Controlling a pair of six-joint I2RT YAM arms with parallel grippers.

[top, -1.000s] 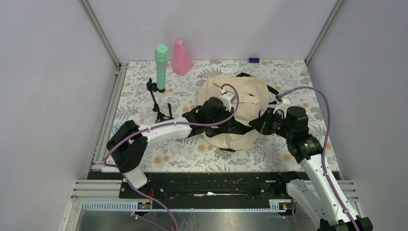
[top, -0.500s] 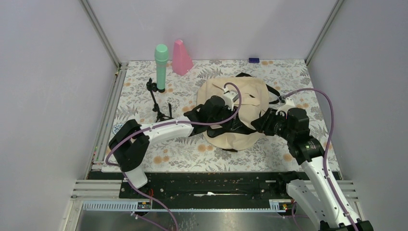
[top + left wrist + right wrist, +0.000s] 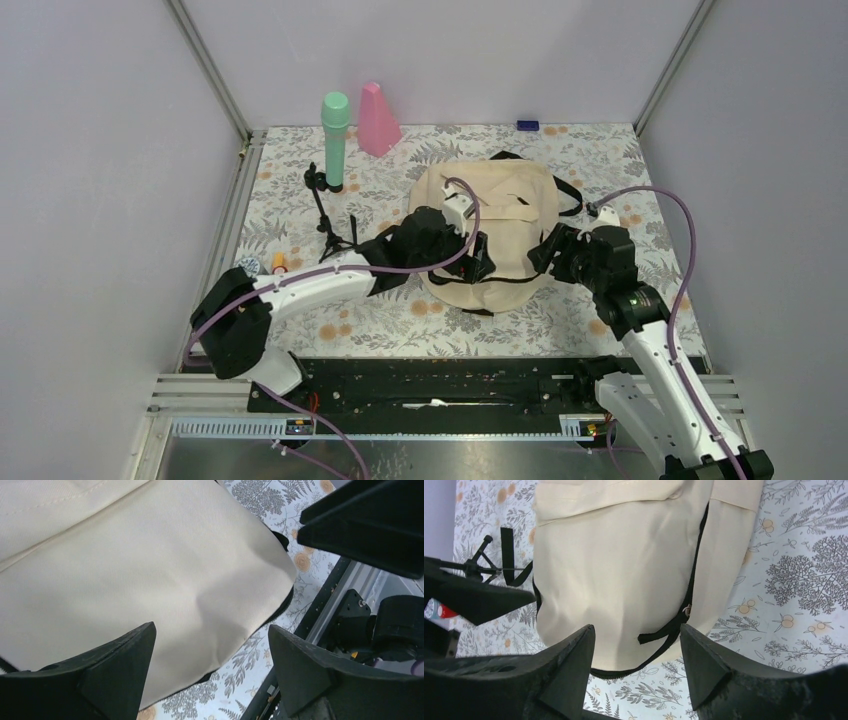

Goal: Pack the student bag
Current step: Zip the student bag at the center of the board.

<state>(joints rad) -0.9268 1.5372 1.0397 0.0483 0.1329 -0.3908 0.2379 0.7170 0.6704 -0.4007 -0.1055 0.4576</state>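
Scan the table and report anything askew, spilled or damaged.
Nothing stands out. The student bag lies flat and intact on the table, with one black strap trailing loose beside it. The left gripper and the right gripper hover open over it. Nothing is spilled.

Two arms come up off the black base rail (image 3: 430, 385): white shells, black joints. A purple cable (image 3: 477, 215) loops over the left arm (image 3: 310, 280), another over the right arm (image 3: 655, 345), where a small green light glows. Fingers (image 3: 115, 672): matte black wedges with pointed tips.
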